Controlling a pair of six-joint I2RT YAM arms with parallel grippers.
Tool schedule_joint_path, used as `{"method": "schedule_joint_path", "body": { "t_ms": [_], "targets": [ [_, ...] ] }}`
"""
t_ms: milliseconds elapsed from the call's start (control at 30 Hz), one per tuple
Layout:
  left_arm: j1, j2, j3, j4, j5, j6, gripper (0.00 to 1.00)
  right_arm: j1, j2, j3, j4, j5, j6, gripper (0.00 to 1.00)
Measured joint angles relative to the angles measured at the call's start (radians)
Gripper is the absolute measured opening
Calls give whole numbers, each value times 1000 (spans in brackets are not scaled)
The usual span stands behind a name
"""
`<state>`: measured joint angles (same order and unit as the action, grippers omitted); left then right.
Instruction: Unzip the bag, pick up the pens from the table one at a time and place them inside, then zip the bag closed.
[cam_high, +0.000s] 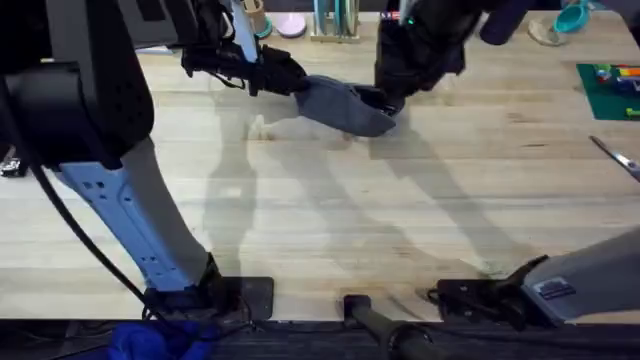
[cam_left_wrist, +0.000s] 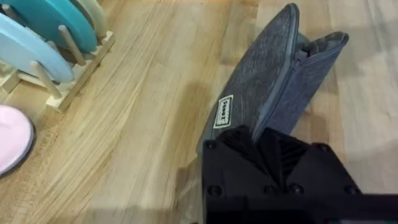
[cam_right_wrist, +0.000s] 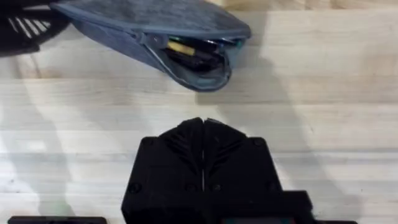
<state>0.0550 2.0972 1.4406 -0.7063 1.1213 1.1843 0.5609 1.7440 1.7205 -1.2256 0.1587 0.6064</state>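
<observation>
The grey-blue fabric pencil pouch (cam_high: 345, 106) is found on the far half of the light wooden table (cam_high: 400, 220), between the two arms. Its one end is pinched by the left gripper (cam_left_wrist: 264, 146), whose black fingers are closed on the fabric close to a small white label (cam_left_wrist: 224, 112). The pouch is lifted slightly at that end and is seen to sag towards the other, which indicates a soft, light body with no stiffness of its own.

The right gripper (cam_right_wrist: 203, 134) is held just beside the open end of the pouch; its fingers are pressed together and nothing is held between them.

In the right wrist view the mouth of the pouch gapes, and the pens (cam_right_wrist: 189, 55) are seen inside it, dark barrels with a yellowish part and a teal-green part showing. No pen is observed lying on the table. The filling is therefore judged complete, with the zipper left to be closed.

The zipper pull cannot be made out with certainty. It is judged to be small and flat, and a fine fingertip pinch would be required. Because the cloth yields and bunches, the held end should be kept under tension while the slider is drawn. The pens are light and smooth, so the mouth should not be tipped downward.
</observation>
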Motion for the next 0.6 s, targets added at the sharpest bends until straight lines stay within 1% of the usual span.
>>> {"method": "schedule_joint_path", "body": {
  "t_ms": [167,300,433,600],
  "targets": [
    [0,0,0,0,0,0,41,-25,-133,-130,61,-11,7,32],
    [0,0,0,0,0,0,41,-47,-230,-203,97,-39,7,30],
    [0,0,0,0,0,0,41,-72,-277,-256,115,-89,5,30],
    [0,0,0,-8,0,0,41,-96,-283,-311,174,-161,-9,40]
  ]
}}
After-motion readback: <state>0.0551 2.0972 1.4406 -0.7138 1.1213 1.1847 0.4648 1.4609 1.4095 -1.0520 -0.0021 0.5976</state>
